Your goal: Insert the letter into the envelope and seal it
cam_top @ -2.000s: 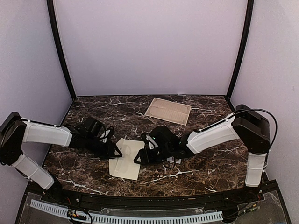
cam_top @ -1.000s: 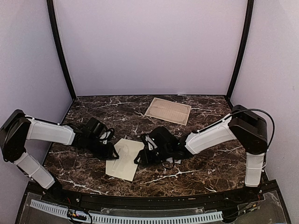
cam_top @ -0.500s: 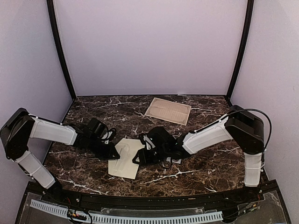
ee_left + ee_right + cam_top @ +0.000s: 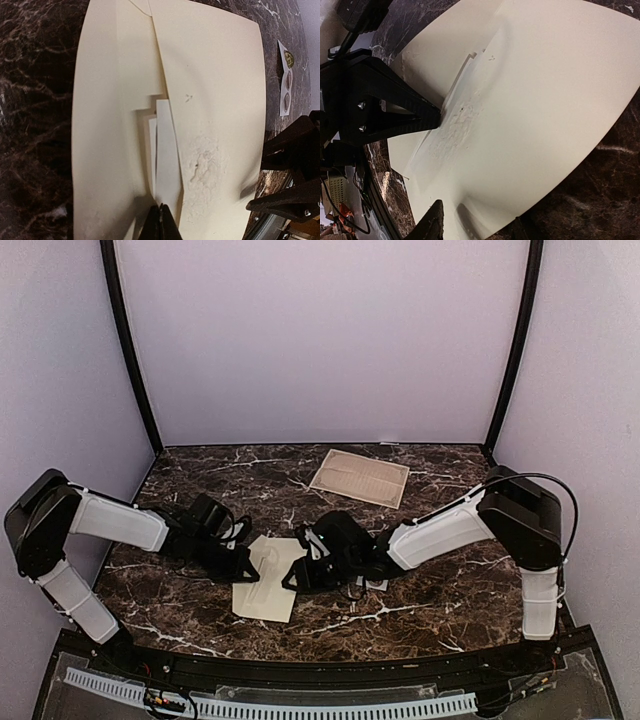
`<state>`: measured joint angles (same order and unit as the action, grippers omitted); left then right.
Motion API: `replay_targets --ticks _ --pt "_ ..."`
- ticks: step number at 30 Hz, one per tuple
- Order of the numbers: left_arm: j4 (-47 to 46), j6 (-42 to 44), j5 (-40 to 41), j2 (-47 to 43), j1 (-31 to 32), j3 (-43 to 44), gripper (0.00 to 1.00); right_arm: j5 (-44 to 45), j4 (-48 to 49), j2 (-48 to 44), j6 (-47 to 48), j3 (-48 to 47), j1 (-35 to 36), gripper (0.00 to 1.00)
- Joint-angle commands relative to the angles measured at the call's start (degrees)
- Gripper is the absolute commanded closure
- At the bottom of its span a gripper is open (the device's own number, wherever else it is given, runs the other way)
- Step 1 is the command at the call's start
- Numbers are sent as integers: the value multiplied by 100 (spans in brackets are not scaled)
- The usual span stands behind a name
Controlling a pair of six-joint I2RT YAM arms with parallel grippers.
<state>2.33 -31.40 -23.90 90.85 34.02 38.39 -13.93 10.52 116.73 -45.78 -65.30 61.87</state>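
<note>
Fingers of the left hand [image 4: 160,221] are pinched together on the nearest edge of the envelope [image 4: 215,90], which lies on the counter [image 4: 35,125] and stretches away ahead of them. Facing it across the paper, the right hand [image 4: 293,578] has its fingers partly open at the opposite edge. Ahead and to the right, past the envelope, lies a sticker strip [image 4: 285,80].

Right pincer [image 4: 291,578] slightly further left, over the envelope [image 4: 262,595].
</note>
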Motion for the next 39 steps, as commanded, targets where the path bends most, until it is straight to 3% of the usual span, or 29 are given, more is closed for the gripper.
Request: replay_targets --ticks 1,10,14,16,20,21,25,30,39 --pt "-130 -101 -293 106 19 -173 99 5 -209 288 8 -36 58 59" --pt "-351 -184 -435 27 26 -254 100 9 -218 261 9 -36 62 60" --pt "-87 -52 -102 -311 26 -158 99 26 -265 -2 54 11 62 58" --pt "219 54 149 -644 18 15 90 117 -431 -312 153 17 55 55" --pt "810 279 592 -1380 -6 570 60 611 -1009 -1185 469 -10 54 39" --pt "982 316 607 -1578 -50 766 48 790 -1284 -1369 556 -32 49 35" --pt "1499 581 571 -1867 -302 1362 26 1494 -2211 -1971 908 -185 -64 23" --pt "2104 1256 707 -1867 -677 1969 13 2157 -2913 -2486 1316 -116 -567 12" --pt "1703 1898 732 -2126 -2265 1827 10 2488 -3254 -2239 2011 -350 -2160 2"
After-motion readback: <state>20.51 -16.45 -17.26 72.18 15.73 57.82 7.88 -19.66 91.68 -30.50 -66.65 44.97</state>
